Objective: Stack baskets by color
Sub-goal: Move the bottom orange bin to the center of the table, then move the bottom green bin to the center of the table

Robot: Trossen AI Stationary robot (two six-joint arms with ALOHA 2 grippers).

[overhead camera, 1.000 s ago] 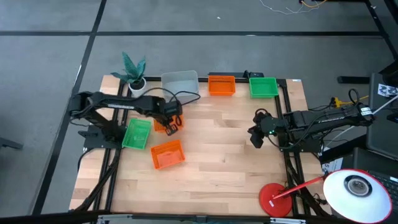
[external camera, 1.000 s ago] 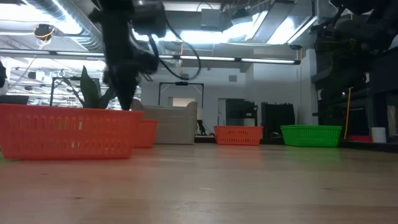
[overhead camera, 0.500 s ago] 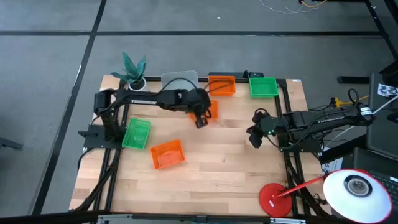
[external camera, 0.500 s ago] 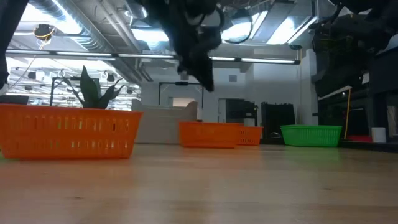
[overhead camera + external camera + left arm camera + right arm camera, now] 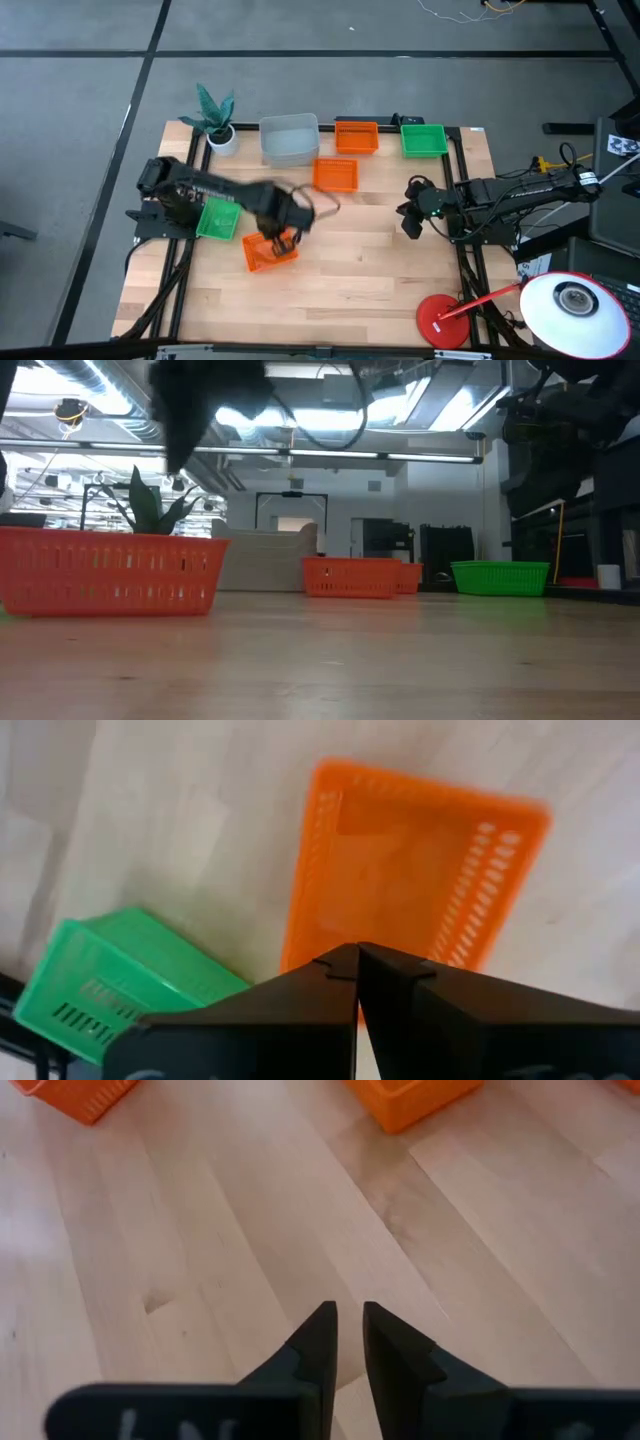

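Three orange baskets show: one near the left (image 5: 268,250), one mid-table (image 5: 335,175) just in front of one at the far edge (image 5: 356,137). A green basket (image 5: 218,218) lies at the left and another (image 5: 423,140) at the far right. A pale grey basket (image 5: 290,140) stands at the far edge. My left gripper (image 5: 284,236) hangs shut and empty above the near orange basket (image 5: 420,870), pointing down, clear of its rim. My right gripper (image 5: 408,226) waits at the right above bare wood, its fingers (image 5: 320,1335) a narrow gap apart with nothing between them.
A small white pot with a teal plant (image 5: 220,135) stands at the far left corner. A red lamp base (image 5: 440,320) sits at the near right corner. Bare wood lies between the two arms and toward the near edge.
My left gripper went toward the far right together with an orange basket, from beside the left green basket to in front of the far orange basket. It left that basket there and swung back toward the near left, rising, to above the near orange basket.
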